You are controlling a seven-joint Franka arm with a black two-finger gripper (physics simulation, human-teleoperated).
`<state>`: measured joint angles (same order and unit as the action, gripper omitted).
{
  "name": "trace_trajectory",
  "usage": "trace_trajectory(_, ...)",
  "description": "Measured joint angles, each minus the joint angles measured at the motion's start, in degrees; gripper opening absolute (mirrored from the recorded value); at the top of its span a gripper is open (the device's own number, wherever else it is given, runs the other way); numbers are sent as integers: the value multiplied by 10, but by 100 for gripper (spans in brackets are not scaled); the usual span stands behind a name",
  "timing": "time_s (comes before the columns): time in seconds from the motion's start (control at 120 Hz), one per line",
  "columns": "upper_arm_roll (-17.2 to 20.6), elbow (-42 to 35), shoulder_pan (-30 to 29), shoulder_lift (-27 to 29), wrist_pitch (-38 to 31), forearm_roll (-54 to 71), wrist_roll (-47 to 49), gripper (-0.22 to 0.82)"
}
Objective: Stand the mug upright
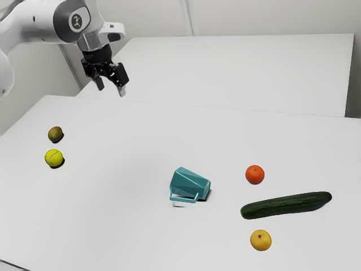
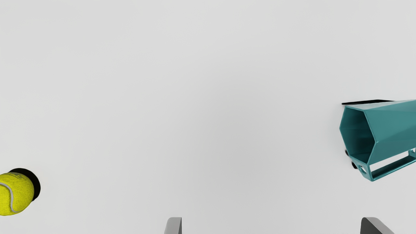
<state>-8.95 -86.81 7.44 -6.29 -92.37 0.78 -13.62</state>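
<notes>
High above the table, in the exterior view's upper left, the gripper point(image 1: 110, 92) hangs from the arm, well away from the mug. A teal faceted mug point(image 1: 190, 183) lies on its side on the white table point(image 1: 118, 226), its handle toward the camera and its base toward the exterior view's right. In the wrist view the gripper point(image 2: 271, 226) is open, with its two fingertips wide apart and nothing between them. There the mug point(image 2: 390, 126) shows its open mouth, and part of its body is cut off by the picture's edge.
A tennis ball point(image 1: 54, 157) and a brownish round fruit point(image 1: 55, 134) sit at the exterior view's left; the ball point(image 2: 16, 195) also appears in the wrist view. Toward the exterior view's right are an orange-red fruit point(image 1: 255, 174), a long cucumber point(image 1: 286, 205) and a yellow fruit point(image 1: 260, 240).
</notes>
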Motion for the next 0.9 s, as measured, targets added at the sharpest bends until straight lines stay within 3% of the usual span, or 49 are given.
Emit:
trace_trajectory(0.175, -10, -18, 0, 3, -3, -22, -5, 60)
trace_trajectory(0.35, -30, -164, -3, 75, -23, -104, -1, 60)
trace_trajectory(0.475, -34, -206, -20, 86, -27, -180, 2, 60)
trace_trajectory(0.858, -53, -277, 6, 11, -51, -403, -28, 60)
trace_trajectory(0.9, -69, -290, 22, 6, -59, -426, -35, 60)
